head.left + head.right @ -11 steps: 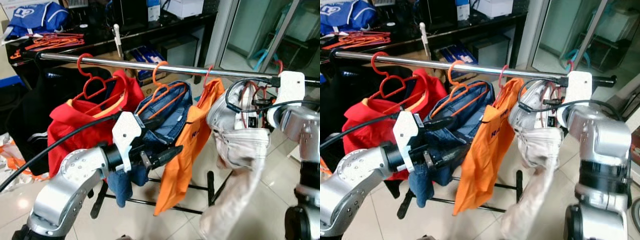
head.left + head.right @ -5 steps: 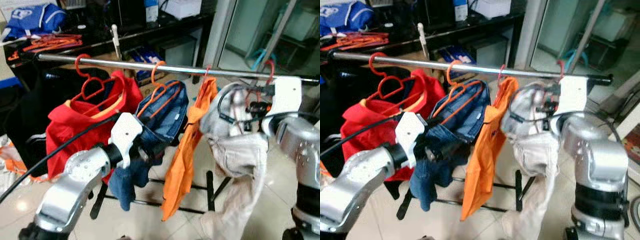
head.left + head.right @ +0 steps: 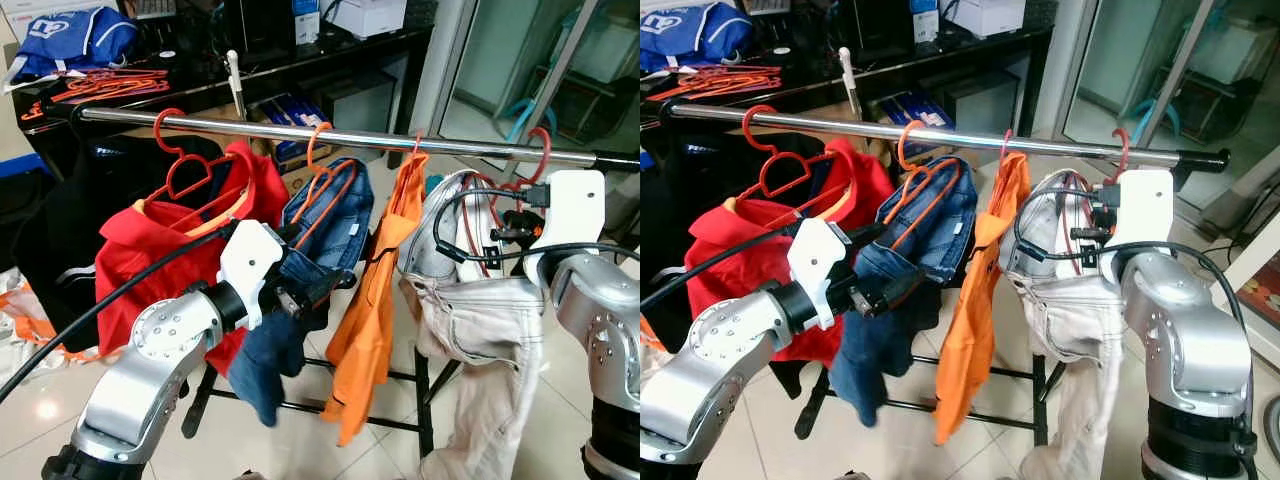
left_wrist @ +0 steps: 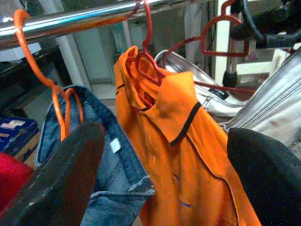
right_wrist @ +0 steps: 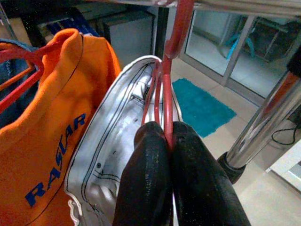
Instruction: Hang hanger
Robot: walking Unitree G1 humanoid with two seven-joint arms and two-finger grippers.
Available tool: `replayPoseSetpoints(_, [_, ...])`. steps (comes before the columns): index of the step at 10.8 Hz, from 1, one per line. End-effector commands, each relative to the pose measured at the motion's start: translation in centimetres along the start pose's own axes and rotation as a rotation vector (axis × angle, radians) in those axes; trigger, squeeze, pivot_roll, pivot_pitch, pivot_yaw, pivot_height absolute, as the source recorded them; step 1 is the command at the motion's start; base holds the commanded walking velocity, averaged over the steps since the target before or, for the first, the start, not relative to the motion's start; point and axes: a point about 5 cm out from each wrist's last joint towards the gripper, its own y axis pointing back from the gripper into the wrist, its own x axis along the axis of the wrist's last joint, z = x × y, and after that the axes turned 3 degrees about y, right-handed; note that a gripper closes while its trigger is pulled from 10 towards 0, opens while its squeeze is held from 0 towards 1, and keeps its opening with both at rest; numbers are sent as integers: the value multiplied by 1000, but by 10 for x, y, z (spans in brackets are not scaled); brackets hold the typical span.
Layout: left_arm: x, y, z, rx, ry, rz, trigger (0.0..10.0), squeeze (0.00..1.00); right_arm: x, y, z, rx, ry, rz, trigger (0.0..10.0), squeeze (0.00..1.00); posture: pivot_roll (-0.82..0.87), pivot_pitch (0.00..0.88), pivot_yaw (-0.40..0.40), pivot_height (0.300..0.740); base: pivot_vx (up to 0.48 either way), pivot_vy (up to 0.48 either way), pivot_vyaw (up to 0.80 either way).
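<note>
Red hanger point(image 5: 165, 89) with the pale trousers point(image 3: 485, 330) now has its hook over the chrome rail point(image 3: 330, 134); half a second ago that hook was already over the rail near its right end. My right gripper point(image 5: 169, 155) is still clenched on the hanger's neck, so I judge only the release remains. My left gripper point(image 4: 164, 188) is spread wide, empty, below the rail by the orange shirt point(image 3: 375, 300) and jeans point(image 3: 300, 290). Under the rail is pale tiled floor point(image 3: 300, 440); behind it, a dark desk point(image 3: 250, 70) and glass doors point(image 3: 520, 70).
</note>
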Motion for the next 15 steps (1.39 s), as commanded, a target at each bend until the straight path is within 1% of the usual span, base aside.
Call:
replayPoseSetpoints(1, [8, 1, -1, -1, -16, 36, 10000, 0, 17, 8, -1, -7, 21, 116, 0, 0, -179, 0, 22, 740, 0, 0, 0])
replayPoseSetpoints(2, [9, 3, -2, 21, -4, 51, 10000, 0, 17, 14, -2, -2, 38, 142, 0, 0, -176, 0, 24, 740, 0, 0, 0])
replayPoseSetpoints(3, [3, 3, -14, 181, 45, 42, 10000, 0, 10, 18, -3, -3, 61, 159, 0, 0, -174, 0, 22, 740, 0, 0, 0])
replayPoseSetpoints(4, [-8, 8, -31, 364, 49, -2, 10000, 0, 3, 22, -7, 9, 61, 196, 0, 0, -162, 0, 17, 740, 0, 0, 0])
replayPoseSetpoints(5, [-9, 12, -31, 360, -13, -18, 10000, 0, -1, 26, -10, 27, 33, 228, 0, 0, -156, 0, 16, 740, 0, 0, 0])
replayPoseSetpoints(6, [-2, 12, -26, 329, -21, 15, 10000, 0, -6, 31, -14, 39, 14, 234, 0, 0, -145, 0, 16, 740, 0, 0, 0])
replayPoseSetpoints(7, [2, 10, -22, 305, -24, 37, 10000, 0, -13, 31, -18, 49, 16, 215, 0, 0, -143, 0, 23, 740, 0, 0, 0])
replayPoseSetpoints(8, [2, 6, -14, 261, -17, 49, 10000, 0, -22, 29, -21, 47, 46, 186, 0, 0, -141, 0, 19, 740, 0, 0, 0])
replayPoseSetpoints(9, [1, 5, -7, 209, -26, 45, 10000, 0, -30, 28, -20, 33, 50, 155, 0, 0, -140, 0, 11, 740, 0, 0, 0])
replayPoseSetpoints(10, [-4, 3, -4, 217, -32, 23, 10000, 0, -40, 29, -20, 5, 32, 125, 0, 0, -144, 0, -6, 740, 0, 0, 0])
replayPoseSetpoints(11, [-8, 4, -4, 245, -43, 18, 10000, 0, -44, 30, -21, -13, 3, 124, 8745, 0, -150, 0, -15, 740, 0, 0, 0])
replayPoseSetpoints(12, [-4, 6, -4, 273, -71, 33, 10000, 0, -44, 32, -25, -29, -8, 150, 10000, 0, -158, 0, -18, 740, 0, 0, 0])
replayPoseSetpoints(13, [2, 10, -8, 306, -75, 47, 10000, 0, -46, 35, -28, -24, -24, 149, 10000, 0, -157, 0, -20, 740, 0, 0, 0])
replayPoseSetpoints(14, [5, 12, -12, 339, -63, 59, 10000, 0, -47, 33, -30, -17, -15, 150, 10000, 0, -154, 0, -23, 740, 0, 0, 0])
replayPoseSetpoints(15, [6, 13, -13, 356, -52, 66, 10000, 0, -47, 29, -31, -20, -30, 140, 10000, 0, -147, 0, -24, 740, 0, 0, 0])
